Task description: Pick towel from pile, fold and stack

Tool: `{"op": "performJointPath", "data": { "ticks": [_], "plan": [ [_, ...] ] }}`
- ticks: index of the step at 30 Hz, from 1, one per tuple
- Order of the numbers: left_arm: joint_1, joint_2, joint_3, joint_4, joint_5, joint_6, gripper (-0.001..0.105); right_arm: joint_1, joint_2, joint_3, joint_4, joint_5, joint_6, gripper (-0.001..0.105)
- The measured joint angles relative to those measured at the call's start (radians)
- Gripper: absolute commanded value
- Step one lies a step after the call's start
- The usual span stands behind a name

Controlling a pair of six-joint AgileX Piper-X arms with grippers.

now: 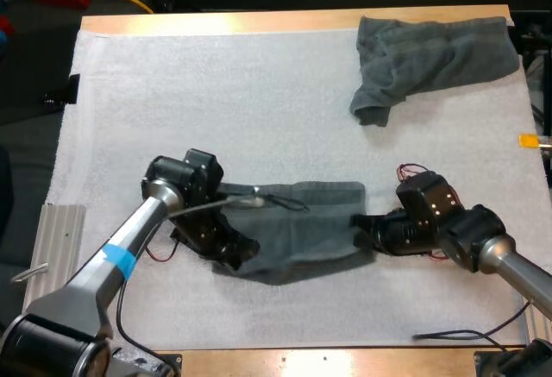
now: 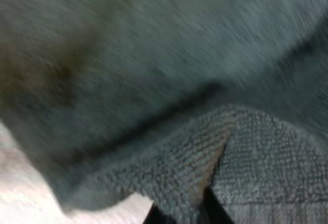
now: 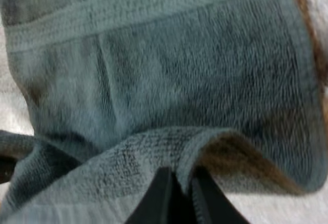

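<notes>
Left jaws and right jaws pinch the towel (image 1: 302, 230) at its ends, seemingly mid-fold near the table's (image 1: 285, 361) middle; next, lay them across evenly.

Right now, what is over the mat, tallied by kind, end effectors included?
Towels: 2, the held towel and the crumpled towel at the far right.
End effectors: 2, left end effector and right end effector, both gripping the held towel.
Total: 4.
</notes>
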Motion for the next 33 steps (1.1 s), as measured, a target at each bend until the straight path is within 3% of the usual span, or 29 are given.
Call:
{"op": "performJointPath", "data": {
  "ticks": [10,16,25,33],
  "plan": [
    [0.112,0.001,-0.015,-0.098,0.04,0.0,0.0,-0.068,0.087,0.0,-0.121,-0.006,0.03,0.001],
    [0.115,0.001,-0.015,-0.169,0.042,-0.006,0.0,-0.081,0.117,0.0,-0.223,-0.006,0.078,0.001],
    [0.115,0.006,-0.015,-0.244,0.042,-0.025,0.0,-0.081,0.159,-0.024,-0.248,0.04,0.089,0.001],
    [0.115,0.107,-0.017,-0.257,0.053,-0.028,0.0,-0.083,0.169,-0.025,-0.25,0.087,0.089,0.001]
  ]
}}
